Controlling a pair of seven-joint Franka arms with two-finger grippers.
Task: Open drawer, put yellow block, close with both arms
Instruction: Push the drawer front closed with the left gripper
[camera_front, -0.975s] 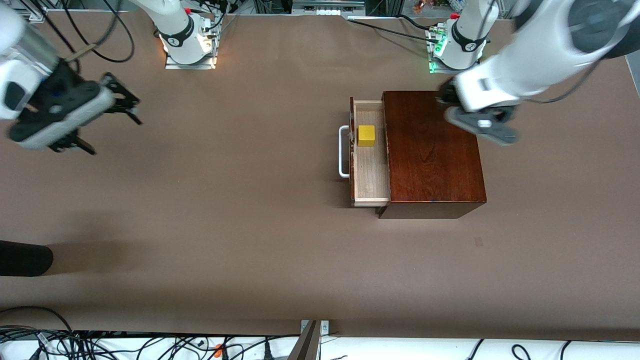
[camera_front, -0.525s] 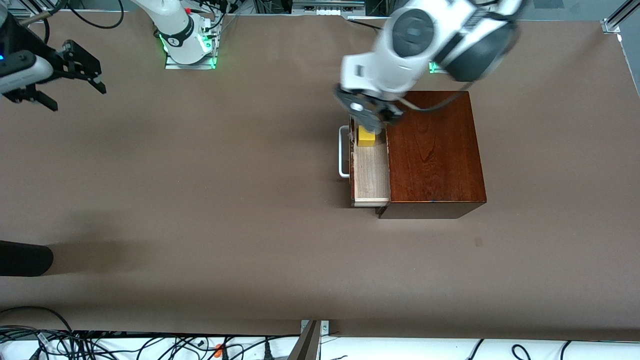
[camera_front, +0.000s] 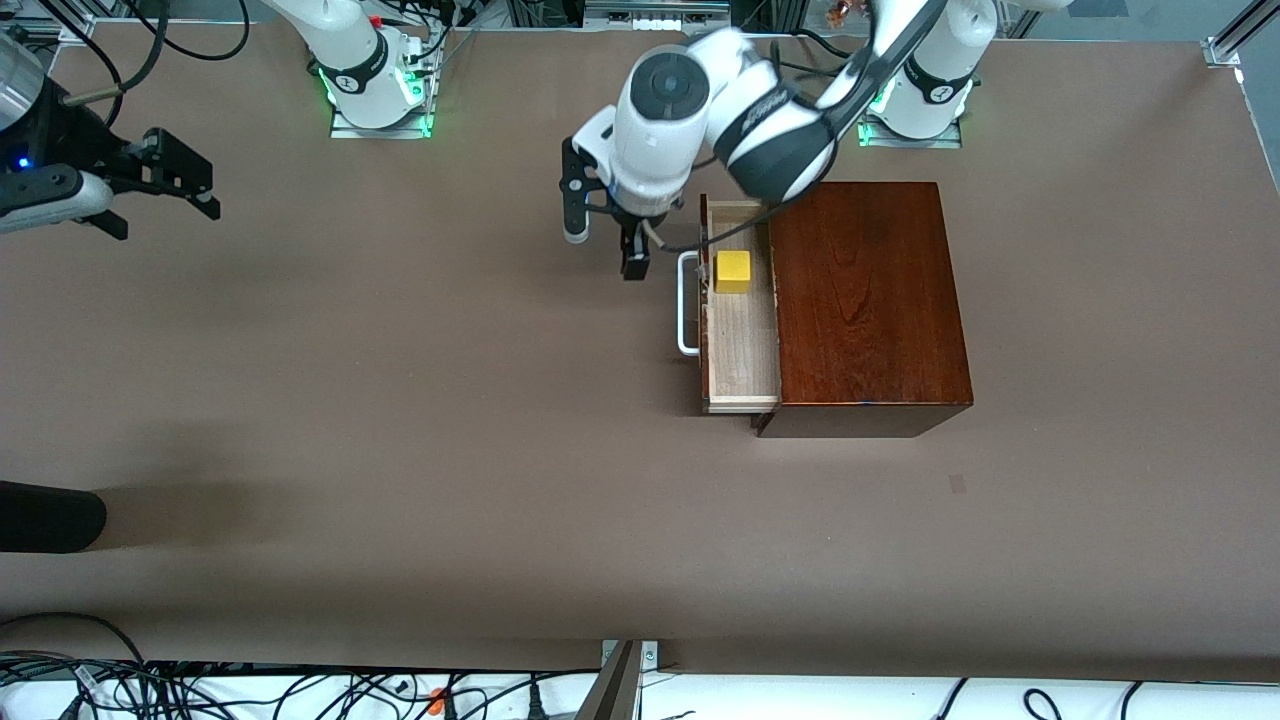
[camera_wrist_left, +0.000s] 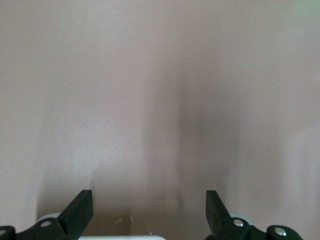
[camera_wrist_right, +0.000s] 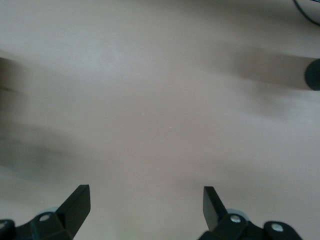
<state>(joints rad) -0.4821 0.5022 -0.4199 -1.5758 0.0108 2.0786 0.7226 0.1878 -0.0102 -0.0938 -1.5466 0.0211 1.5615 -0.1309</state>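
Observation:
The drawer (camera_front: 742, 345) stands pulled out of the reddish-brown box (camera_front: 865, 300), its white handle (camera_front: 687, 305) facing the right arm's end of the table. The yellow block (camera_front: 732, 271) lies in the pale tray, at the end farther from the front camera. My left gripper (camera_front: 603, 240) hangs open over the bare table just in front of the drawer's handle, holding nothing. The left wrist view shows its empty gripper (camera_wrist_left: 148, 207) over brown table. My right gripper (camera_front: 168, 220) is open and empty at the right arm's end of the table; its wrist view shows mostly table.
A black object (camera_front: 50, 515) pokes in at the table's edge at the right arm's end, and shows as a dark object (camera_wrist_right: 314, 74) in the right wrist view. Cables (camera_front: 200, 685) run along the edge nearest the front camera.
The left arm swung from over the box, across the drawer and block, to the table in front of the handle. The right gripper drew back toward its end of the table.

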